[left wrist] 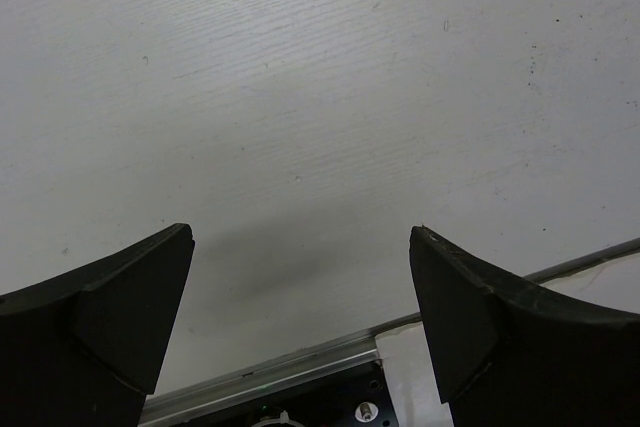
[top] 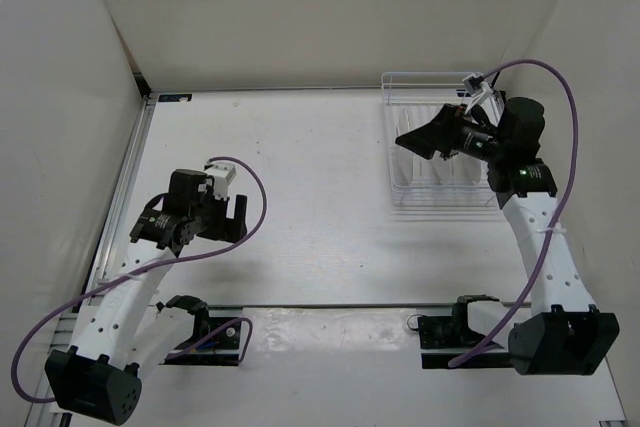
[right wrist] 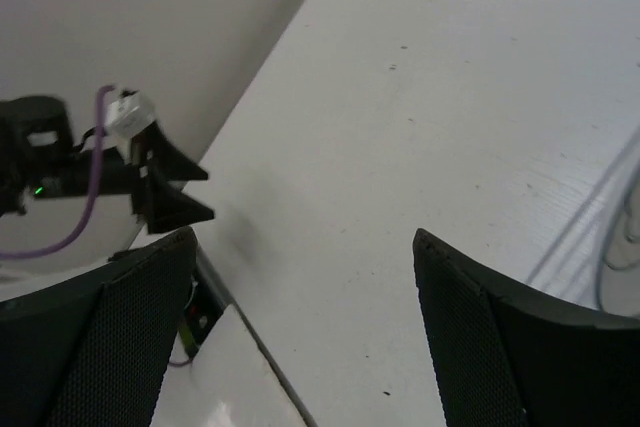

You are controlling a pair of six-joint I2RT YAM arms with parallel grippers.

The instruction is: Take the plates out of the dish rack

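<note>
The white wire dish rack [top: 440, 192] stands at the back right of the table; a few of its wires show at the right edge of the right wrist view [right wrist: 612, 237]. White plates stand upright in it; the right arm covers part of the rack. My right gripper [top: 410, 139] is open and empty, hovering over the rack's left side and pointing left; its fingers [right wrist: 470, 327] frame bare table. My left gripper [top: 232, 219] is open and empty, low over the table at the left; its fingers [left wrist: 470, 317] stand wide apart.
White walls close the table at the left, back and right. A metal rail [left wrist: 300, 365] runs along the near edge by the arm bases [top: 205, 332]. The left arm [right wrist: 60, 162] shows in the right wrist view. Purple cables loop from both arms.
</note>
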